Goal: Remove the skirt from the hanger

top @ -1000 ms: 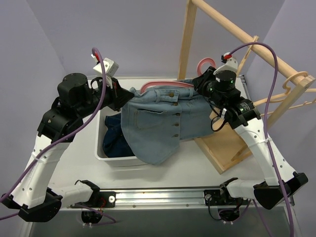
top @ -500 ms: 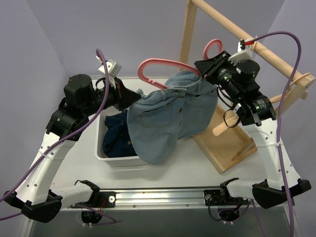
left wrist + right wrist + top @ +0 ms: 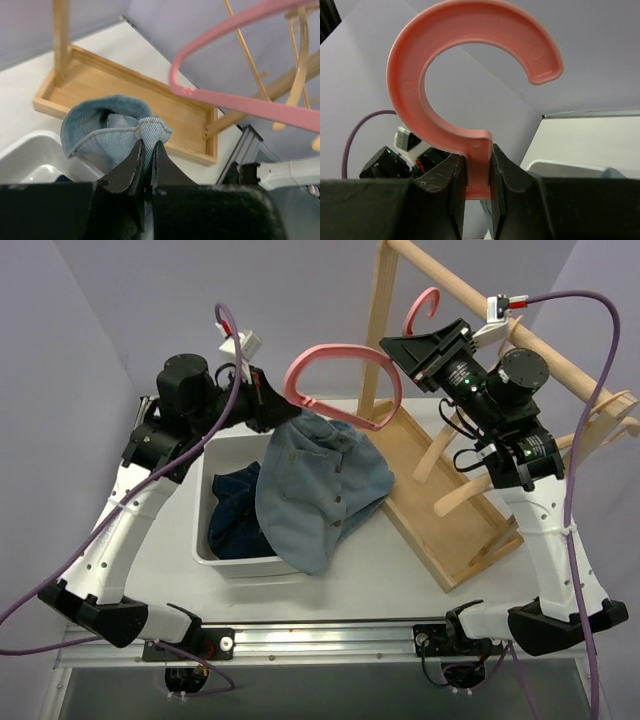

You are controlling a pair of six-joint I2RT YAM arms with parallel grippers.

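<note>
Pale lilac walls (image 3: pixel 300 290) close in a white table (image 3: pixel 420 590). A wooden rack (image 3: pixel 380 330) stands on its tray (image 3: pixel 440 530) at the right, and a white bin (image 3: pixel 240 566) sits at the left with a dark garment (image 3: pixel 232 515) inside.

The denim skirt (image 3: pixel 320 490) hangs from the left gripper (image 3: pixel 146 150), whose fingers are clenched on a stitched, folded edge at the top of the cloth. From that pinch it falls toward the near side, so its long axis runs from high and far to low and near. Its lower end drapes over the bin's right rim and onto the table beside it. I cannot tell whether the pinched edge is the waistband.

The right gripper (image 3: pixel 477 160) is clamped on the neck of the pink hanger (image 3: pixel 405 75) just under the hook and holds it up on the right. From the left wrist the hanger looks clear of the cloth, so I'd judge the skirt is off it.

Denim like this should be soft and limp, with some weight, neither slippery nor fragile. It will sag, fold and swing rather than keep a shape. A thick seamed edge looks like the best hold, since it gives the fingers bulk to bite on.
</note>
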